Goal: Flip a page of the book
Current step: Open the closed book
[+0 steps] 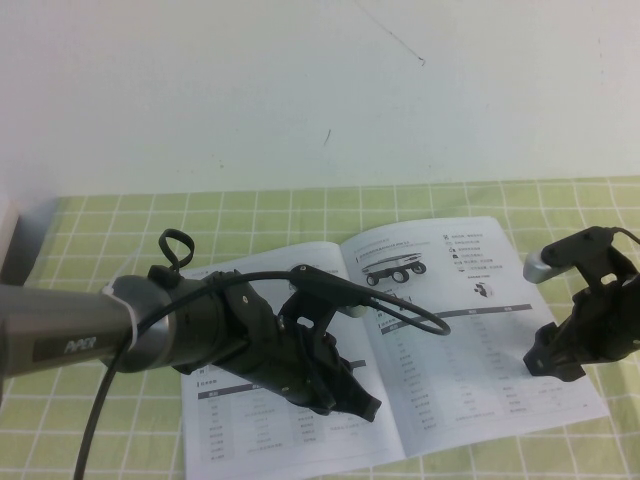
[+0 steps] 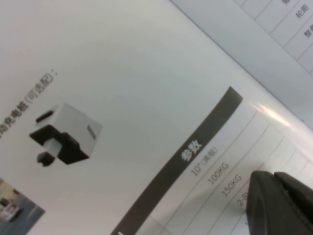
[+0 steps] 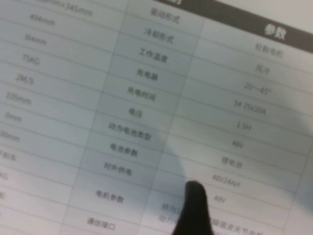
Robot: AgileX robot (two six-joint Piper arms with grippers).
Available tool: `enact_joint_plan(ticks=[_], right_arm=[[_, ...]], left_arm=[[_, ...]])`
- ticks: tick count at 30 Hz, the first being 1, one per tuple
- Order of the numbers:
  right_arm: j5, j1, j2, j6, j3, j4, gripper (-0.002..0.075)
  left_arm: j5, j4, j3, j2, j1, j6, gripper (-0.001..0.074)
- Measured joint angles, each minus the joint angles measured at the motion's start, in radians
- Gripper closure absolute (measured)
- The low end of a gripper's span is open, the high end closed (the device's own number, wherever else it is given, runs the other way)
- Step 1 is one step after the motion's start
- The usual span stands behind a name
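Observation:
An open booklet (image 1: 470, 340) with printed tables and a cart picture lies on the green checked cloth. My left gripper (image 1: 362, 405) hangs low over the left page, close to the spine. It is shut, and its dark fingertips (image 2: 281, 205) sit against a table under a dark header band (image 2: 186, 156); whether they pinch paper I cannot tell. My right gripper (image 1: 547, 365) is low over the right part of the right page. In the right wrist view the page's table (image 3: 146, 98) fills the picture.
The green checked cloth (image 1: 120, 230) covers the table up to a white wall at the back. A grey object (image 1: 15, 250) stands at the far left edge. The left arm's cable (image 1: 410, 310) loops over the booklet's middle.

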Motion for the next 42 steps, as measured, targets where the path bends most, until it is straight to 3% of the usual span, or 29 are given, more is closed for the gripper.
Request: enact_joint_plan(ticks=[15,28,42], right_arm=[[0.030,-0.006,0.005,0.001,0.000,0.098,0.0196],[0.073,-0.008,0.012,-0.035,-0.004,0.182,0.0256],[0.230,0.000,0.016,-0.050,-0.129,0.205,0.0272]], left_arm=[[-0.002,0.000,0.000,0.000,0.000,0.002,0.0738],[-0.002,0.002,0.000,0.000,0.000,0.003,0.0738],[-0.002,0.000,0.000,0.000,0.000,0.007,0.0738]])
